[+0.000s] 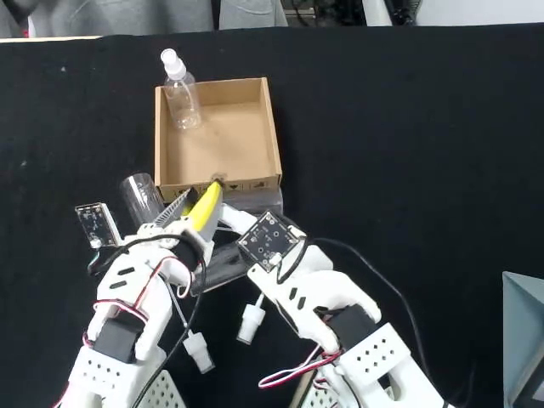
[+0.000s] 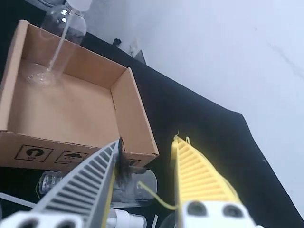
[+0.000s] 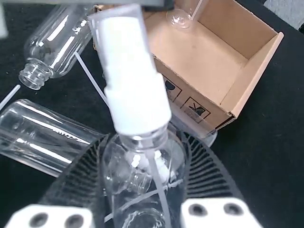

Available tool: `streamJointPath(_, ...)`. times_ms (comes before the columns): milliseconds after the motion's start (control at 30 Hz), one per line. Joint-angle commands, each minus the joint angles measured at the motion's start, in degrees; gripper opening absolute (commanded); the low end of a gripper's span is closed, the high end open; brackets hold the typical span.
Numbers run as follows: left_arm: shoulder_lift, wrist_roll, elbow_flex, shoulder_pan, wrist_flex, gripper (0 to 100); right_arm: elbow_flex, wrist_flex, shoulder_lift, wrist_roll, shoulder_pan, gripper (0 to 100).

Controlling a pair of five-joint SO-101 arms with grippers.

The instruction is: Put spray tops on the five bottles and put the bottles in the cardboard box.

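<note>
The right claw (image 3: 145, 156) is clamped around a clear bottle (image 3: 142, 199), its black fingers (image 3: 80, 180) pressed to both sides of the body. A white spray top (image 3: 135, 90) sits on the neck with its tube running down inside. I cannot tell whether it is screwed tight.

The bottle's long axis runs from the claw straight up the middle of the right wrist view. The cardboard box (image 3: 254, 66) lies past the spray top and off to the upper right, with its printed front wall nearest. So the opening is ahead of the bottle but to one side of its line, and that front wall stands between the bottle and the box floor.

The left claw (image 2: 147, 140) is part open, its grey and yellow fingers apart with nothing gripped. Its tips are close by the same front wall.

Since the right arm carries the bottle, it looks better placed for the drop. I judge it needs to lift over the wall and swing toward the opening.

A finished bottle (image 1: 181, 95) leans in the box's upper left corner in the high view, and the rest of the floor is bare. Three uncapped bottles (image 3: 52, 45) lie on the desk (image 1: 408, 153), and two loose tops (image 1: 249, 321) lie lower centre.
</note>
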Motion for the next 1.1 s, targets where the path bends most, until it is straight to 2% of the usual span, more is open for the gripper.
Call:
streamJointPath(0, -0.4, -1.1, 1.2, 3.5, 0.9, 16, -1.0, 0.1, -1.8, -0.1, 1.3, 9.2)
streamJointPath(200, -0.5, -4.9, -1.6, 9.5, 8.4, 16, -0.9, 0.1, -1.8, -0.1, 1.3, 9.2)
streamJointPath(467, -0.5, -4.9, -3.8, 9.8, 10.7, 16, -0.9, 0.1, -1.8, -0.1, 1.3, 9.2)
streamJointPath(733, -0.5, -4.5, -7.1, 8.5, 10.8, 16, -1.0, 0.2, -1.8, -0.3, 2.5, 9.2)
streamJointPath(900, -0.5, -4.5, -8.2, 4.0, 10.8, 16, -1.4, 0.1, -2.2, -0.4, 6.3, 9.2)
streamJointPath(1067, -0.6, -4.5, -9.6, 0.0, 10.9, 16, -0.4, 2.3, -7.5, -0.5, 6.4, 9.2)
